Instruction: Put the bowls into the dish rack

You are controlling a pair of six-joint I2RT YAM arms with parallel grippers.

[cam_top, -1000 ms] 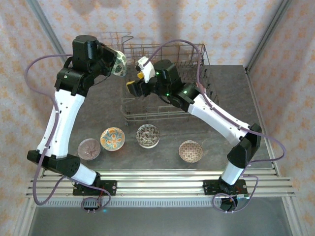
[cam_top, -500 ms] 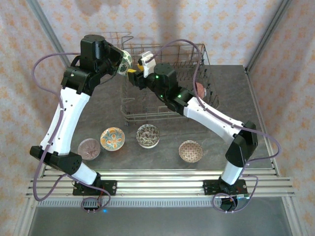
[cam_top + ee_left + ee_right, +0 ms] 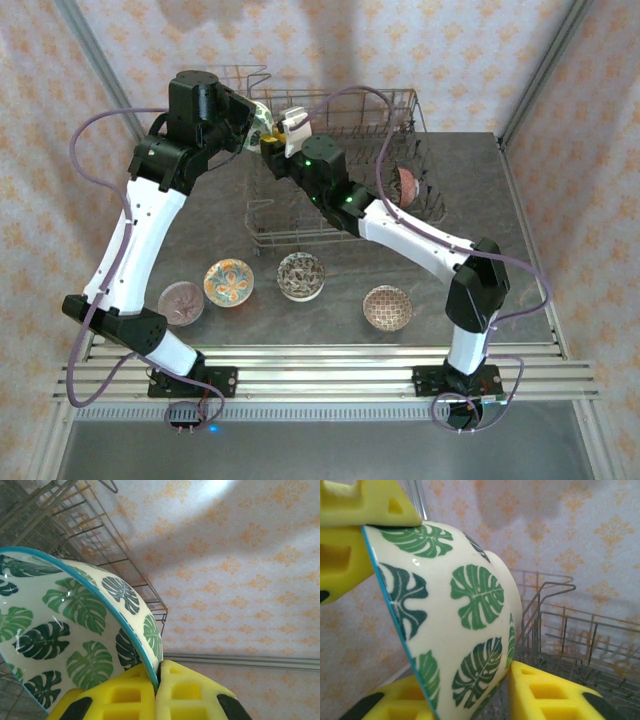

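A cream bowl with green leaf print and a teal rim point(image 3: 262, 122) point(image 3: 75, 625) point(image 3: 455, 615) hangs in the air above the back left corner of the dish rack point(image 3: 345, 96) point(image 3: 560, 620). My left gripper point(image 3: 254, 116) point(image 3: 157, 677) is shut on its rim. My right gripper point(image 3: 275, 138) point(image 3: 470, 680) is open, with its yellow fingers on either side of the bowl's lower half. A pink-brown bowl point(image 3: 406, 183) stands among the tines at the rack's right end.
Several bowls sit on the table in front of the rack: a pink-brown one point(image 3: 181, 302), an orange one point(image 3: 229, 281), a dark patterned one point(image 3: 301, 275) and another point(image 3: 387, 307). The rack's tall wire wall point(image 3: 75, 525) is just behind the held bowl.
The left arm carried the leaf bowl rightward to the rack's back left corner. The right gripper moved toward the back until its fingers came around the bowl.
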